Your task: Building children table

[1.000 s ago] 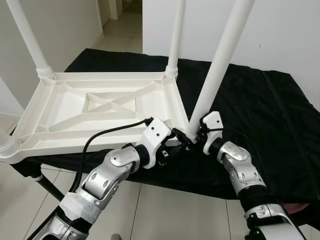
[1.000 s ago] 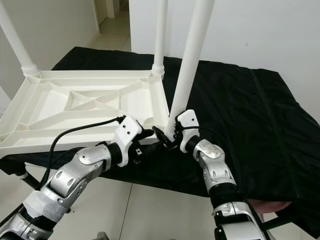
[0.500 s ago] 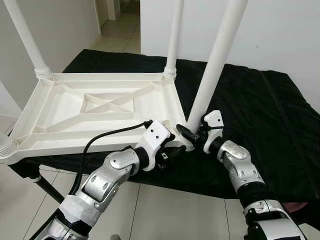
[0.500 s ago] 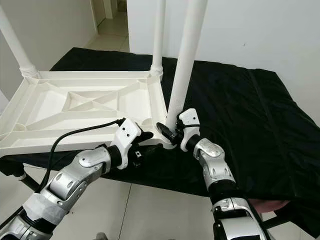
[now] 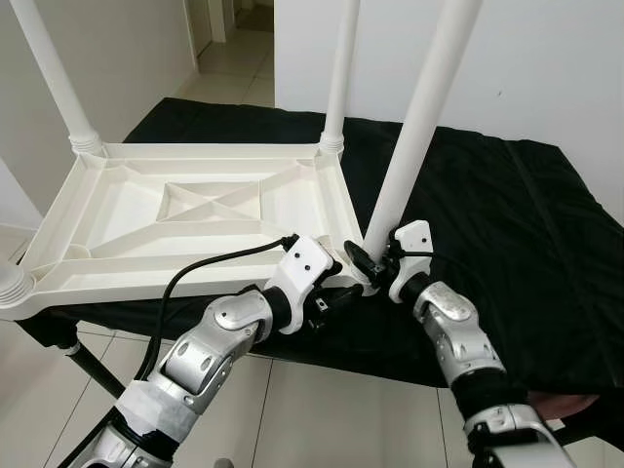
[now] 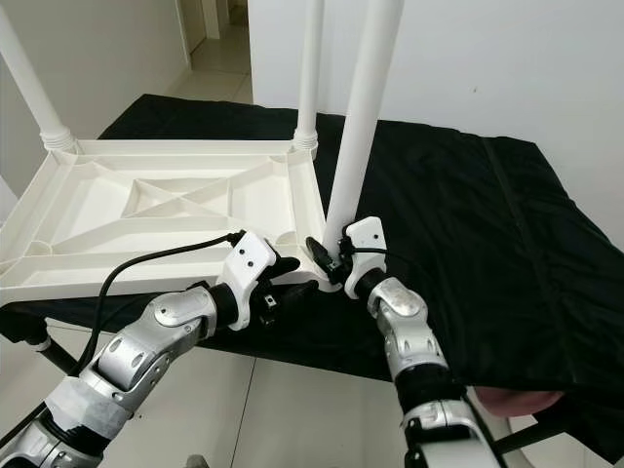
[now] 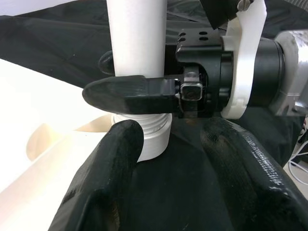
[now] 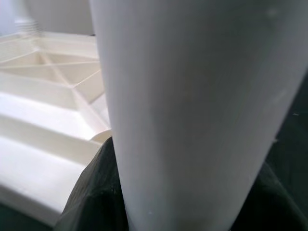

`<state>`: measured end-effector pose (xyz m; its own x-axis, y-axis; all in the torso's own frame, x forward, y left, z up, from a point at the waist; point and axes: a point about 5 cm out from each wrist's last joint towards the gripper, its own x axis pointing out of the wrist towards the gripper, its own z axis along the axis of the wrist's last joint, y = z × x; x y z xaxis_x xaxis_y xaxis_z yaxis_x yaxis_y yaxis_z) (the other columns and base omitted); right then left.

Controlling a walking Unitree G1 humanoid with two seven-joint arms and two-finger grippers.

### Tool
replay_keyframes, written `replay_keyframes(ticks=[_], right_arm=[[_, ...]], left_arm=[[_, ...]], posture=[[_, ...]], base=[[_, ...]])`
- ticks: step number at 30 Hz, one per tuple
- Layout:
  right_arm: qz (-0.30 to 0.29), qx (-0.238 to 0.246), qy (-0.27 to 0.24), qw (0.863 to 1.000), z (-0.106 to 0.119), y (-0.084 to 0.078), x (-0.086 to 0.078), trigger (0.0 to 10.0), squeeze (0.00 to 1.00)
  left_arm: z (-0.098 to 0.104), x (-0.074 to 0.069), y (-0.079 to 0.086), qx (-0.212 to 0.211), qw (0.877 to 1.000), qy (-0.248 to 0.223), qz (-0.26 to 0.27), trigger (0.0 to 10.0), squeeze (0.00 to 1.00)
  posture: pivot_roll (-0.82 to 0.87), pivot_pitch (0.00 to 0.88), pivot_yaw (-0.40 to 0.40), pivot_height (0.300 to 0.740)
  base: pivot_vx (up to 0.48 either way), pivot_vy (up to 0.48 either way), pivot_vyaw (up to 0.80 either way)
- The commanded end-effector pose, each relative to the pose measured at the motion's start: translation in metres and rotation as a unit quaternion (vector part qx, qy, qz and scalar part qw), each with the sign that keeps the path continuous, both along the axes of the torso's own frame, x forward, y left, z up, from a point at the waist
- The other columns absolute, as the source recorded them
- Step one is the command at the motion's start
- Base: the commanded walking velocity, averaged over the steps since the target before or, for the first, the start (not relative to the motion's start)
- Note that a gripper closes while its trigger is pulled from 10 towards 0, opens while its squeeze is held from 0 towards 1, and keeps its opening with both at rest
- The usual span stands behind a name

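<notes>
Table top (image 5: 195,210), white plastic, is lying upside down on the black cloth (image 5: 507,224), ribs facing up. You're looking at it w/ legs sticking up: one leg (image 5: 336,78) is standing at the far corner, another (image 5: 54,78) at the far left corner, and a leg base (image 5: 12,283) is showing at the near left corner.

Near right leg (image 5: 414,127) is leaning a bit, its bottom sitting at the near right corner of the top. Your right gripper (image 5: 363,261) is around this leg low down, fingers (image 7: 130,91) open on both sides of it. In the right wrist view the leg (image 8: 192,110) is sitting right up close between the fingers.

Your left gripper (image 5: 336,292) is waiting just beside that corner, fingers (image 7: 103,192) spread apart, pointing at the leg's ribbed base (image 7: 149,134), holding nothing.

Cloth is hanging over a stand on a light tile floor (image 5: 322,409). White wall (image 5: 546,68) is behind.
</notes>
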<state>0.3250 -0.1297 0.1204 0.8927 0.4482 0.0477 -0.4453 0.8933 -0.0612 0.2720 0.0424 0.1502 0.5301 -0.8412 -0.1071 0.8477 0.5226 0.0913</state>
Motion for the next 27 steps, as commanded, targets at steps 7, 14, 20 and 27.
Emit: replay_keyframes(ticks=[7,14,20,27], right_arm=[[-0.151,0.025,0.053,0.987,-0.015,0.004,-0.013,10.0,0.00],[-0.223,0.030,0.037,0.974,-0.007,-0.005,-0.012,10.0,0.00],[-0.267,0.035,0.031,0.963,0.001,-0.011,-0.011,10.0,0.00],[-0.278,0.032,0.034,0.960,0.000,-0.008,-0.016,10.0,0.00]], left_arm=[[0.002,-0.006,-0.005,0.008,0.999,-0.001,-0.053,10.0,0.00],[0.004,-0.003,-0.007,0.005,0.999,-0.006,-0.051,10.0,0.00],[0.010,0.001,-0.008,0.000,0.999,-0.018,-0.051,10.0,0.00],[0.010,0.001,-0.008,0.003,0.998,-0.024,-0.062,10.0,0.00]], posture=[[-0.07,0.000,-0.027,0.740],[-0.07,0.000,-0.038,0.740],[-0.08,0.000,-0.026,0.740],[-0.11,0.000,-0.001,0.740]], base=[[0.000,0.000,0.00],[0.000,0.000,0.00],[0.000,0.000,0.00],[0.000,0.000,0.00]])
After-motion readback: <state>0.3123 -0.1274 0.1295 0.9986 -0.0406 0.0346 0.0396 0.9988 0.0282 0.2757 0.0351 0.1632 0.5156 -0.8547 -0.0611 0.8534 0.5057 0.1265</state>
